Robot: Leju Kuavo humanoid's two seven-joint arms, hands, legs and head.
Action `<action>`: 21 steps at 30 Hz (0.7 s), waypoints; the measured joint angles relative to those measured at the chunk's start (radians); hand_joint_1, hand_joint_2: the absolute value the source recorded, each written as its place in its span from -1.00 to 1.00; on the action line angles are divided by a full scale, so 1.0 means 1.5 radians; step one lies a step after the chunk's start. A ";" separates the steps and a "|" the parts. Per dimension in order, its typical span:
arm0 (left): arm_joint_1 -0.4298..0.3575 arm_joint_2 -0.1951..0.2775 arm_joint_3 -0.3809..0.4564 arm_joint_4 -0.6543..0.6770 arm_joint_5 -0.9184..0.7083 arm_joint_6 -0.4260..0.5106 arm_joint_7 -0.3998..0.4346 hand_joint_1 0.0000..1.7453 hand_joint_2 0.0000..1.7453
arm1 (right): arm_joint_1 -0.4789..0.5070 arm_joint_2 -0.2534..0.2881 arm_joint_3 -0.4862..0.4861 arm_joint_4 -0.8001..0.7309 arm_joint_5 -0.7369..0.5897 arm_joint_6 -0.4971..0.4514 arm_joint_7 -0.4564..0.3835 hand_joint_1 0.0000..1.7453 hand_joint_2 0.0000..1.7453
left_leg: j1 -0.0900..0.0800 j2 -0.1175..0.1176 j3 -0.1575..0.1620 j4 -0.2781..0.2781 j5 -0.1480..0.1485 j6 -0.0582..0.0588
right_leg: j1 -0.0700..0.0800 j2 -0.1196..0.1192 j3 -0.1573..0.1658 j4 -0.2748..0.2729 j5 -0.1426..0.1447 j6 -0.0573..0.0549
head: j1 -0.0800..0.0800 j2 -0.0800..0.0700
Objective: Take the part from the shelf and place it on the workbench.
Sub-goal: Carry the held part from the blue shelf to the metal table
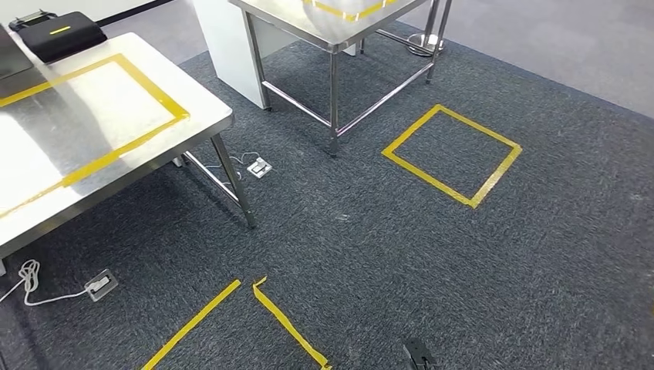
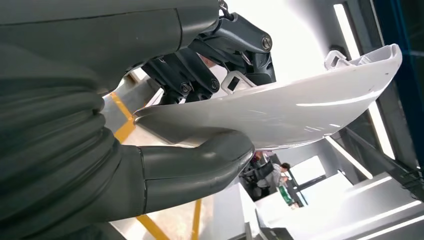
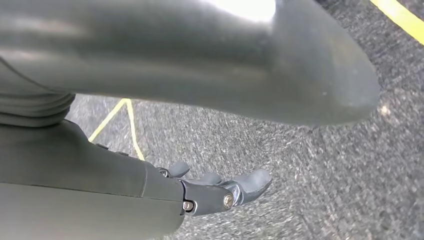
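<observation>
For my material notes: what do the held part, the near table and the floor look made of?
White part: likely glossy moulded plastic, with sharp highlights and clip tabs.
Table: apparently brushed stainless steel, giving blurred reflections.
Floor: dark grey short-pile carpet, speckled and matte.

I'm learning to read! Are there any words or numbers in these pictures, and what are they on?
There are no words or numbers to read here.
Black box on the steel table: a yellow mark, no letters.
White part in the left hand: blank.
Yellow tape square on the carpet: plain lines.
</observation>
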 joint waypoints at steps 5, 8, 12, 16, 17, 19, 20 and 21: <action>-0.002 0.007 0.000 0.002 0.002 -0.001 0.001 1.00 1.00 | -0.001 0.002 0.000 0.000 -0.001 -0.001 0.004 -1.00 -1.00 | -0.005 0.041 0.086 -0.146 0.067 0.009 | 0.004 -0.039 0.005 0.008 -0.012 0.008 | 0.000 0.000; -0.003 0.011 0.000 0.002 0.002 -0.001 0.001 1.00 1.00 | -0.003 0.002 0.000 0.000 -0.001 -0.001 0.004 -1.00 -1.00 | -0.009 0.035 0.093 -0.166 0.069 0.025 | 0.007 -0.059 0.009 0.009 -0.017 0.017 | 0.001 0.000; -0.003 0.016 0.000 0.003 0.003 -0.001 0.000 1.00 1.00 | -0.005 0.003 0.000 0.000 -0.001 -0.002 0.003 -1.00 -1.00 | -0.001 0.009 0.093 -0.171 0.075 0.037 | 0.001 -0.010 -0.016 0.070 -0.056 0.032 | 0.002 0.000; 0.004 0.013 -0.002 0.004 0.007 -0.001 -0.001 1.00 1.00 | -0.001 0.003 -0.001 0.000 -0.003 -0.005 0.005 -1.00 -1.00 | 0.000 -0.016 0.088 -0.170 0.076 0.041 | -0.003 0.021 -0.086 0.197 -0.093 0.039 | 0.004 0.000; 0.005 0.012 -0.002 0.005 0.009 -0.001 -0.001 1.00 1.00 | 0.000 0.003 -0.002 0.000 -0.006 -0.008 0.006 -1.00 -1.00 | 0.001 -0.021 0.088 -0.169 0.076 0.040 | -0.003 0.022 -0.081 0.181 -0.076 0.038 | 0.005 0.000; 0.005 0.013 -0.002 0.006 0.013 -0.001 -0.001 1.00 1.00 | -0.001 0.003 -0.006 0.000 -0.014 -0.013 0.009 -1.00 -1.00 | 0.001 -0.031 0.088 -0.167 0.076 0.037 | -0.005 0.027 -0.043 0.091 -0.029 0.036 | 0.006 0.000; 0.004 0.014 -0.002 0.006 0.015 -0.001 -0.001 1.00 1.00 | -0.002 0.003 -0.009 0.000 -0.018 -0.015 0.009 -1.00 -1.00 | 0.001 -0.035 0.087 -0.165 0.076 0.033 | -0.005 0.031 -0.027 0.053 -0.014 0.035 | 0.006 0.000; 0.003 0.015 -0.002 0.006 0.018 -0.001 -0.001 1.00 1.00 | -0.002 0.003 -0.011 0.000 -0.021 -0.016 0.009 -1.00 -1.00 | 0.000 -0.038 0.086 -0.165 0.076 0.029 | -0.005 0.034 -0.016 0.025 -0.005 0.033 | 0.006 0.000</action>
